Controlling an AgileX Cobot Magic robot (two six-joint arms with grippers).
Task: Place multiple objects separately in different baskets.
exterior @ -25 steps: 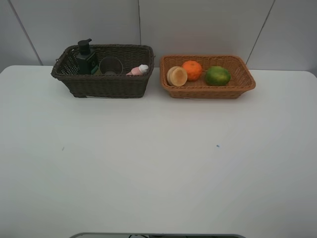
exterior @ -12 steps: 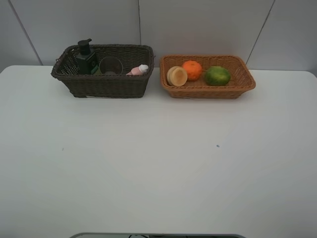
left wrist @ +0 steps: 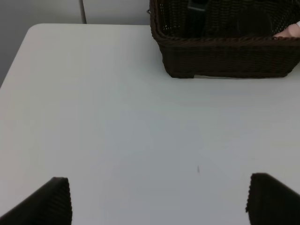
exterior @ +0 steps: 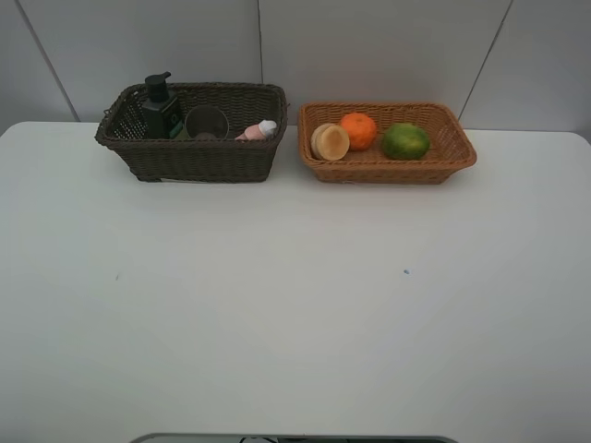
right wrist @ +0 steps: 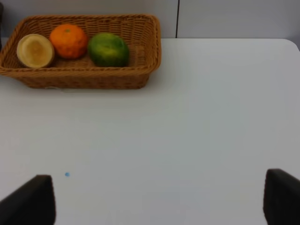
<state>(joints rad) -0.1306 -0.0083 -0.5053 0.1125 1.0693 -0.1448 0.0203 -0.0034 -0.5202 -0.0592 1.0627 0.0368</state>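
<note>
Both grippers, left (left wrist: 157, 199) and right (right wrist: 159, 197), gape wide and empty over bare counter (exterior: 295, 305), well short of the filled dark basket (exterior: 194, 157) and tan basket (exterior: 388, 166).

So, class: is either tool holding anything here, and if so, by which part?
Nothing is held. The left tool and right tool are both open over bare table; every item already sits in a basket.
</note>
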